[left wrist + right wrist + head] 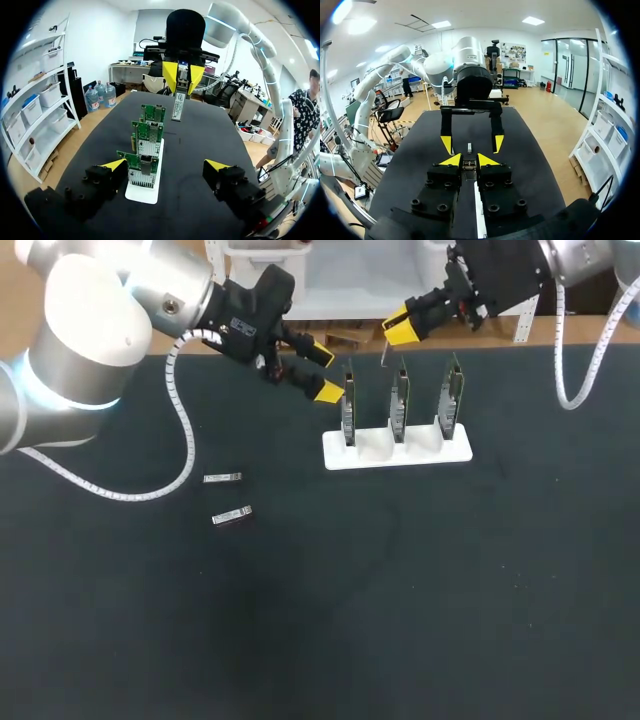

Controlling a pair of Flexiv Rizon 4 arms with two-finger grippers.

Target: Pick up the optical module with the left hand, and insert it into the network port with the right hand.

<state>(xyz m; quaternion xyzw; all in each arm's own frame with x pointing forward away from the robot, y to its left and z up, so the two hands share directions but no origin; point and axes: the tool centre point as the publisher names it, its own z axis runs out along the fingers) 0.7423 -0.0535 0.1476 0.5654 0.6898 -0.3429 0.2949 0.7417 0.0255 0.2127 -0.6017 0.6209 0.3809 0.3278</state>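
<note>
Black table (400,590), white stand (397,452), 3 green cards (147,134), silver optical module (177,106), yellow-tipped black left gripper (323,372), right gripper (402,333)

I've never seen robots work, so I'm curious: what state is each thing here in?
left gripper: open, empty.
right gripper: shut on the optical module.
optical module: held in the air, not plugged in.
network cards: three, upright in the white stand.
spare modules: two, lying flat on the table.
</note>
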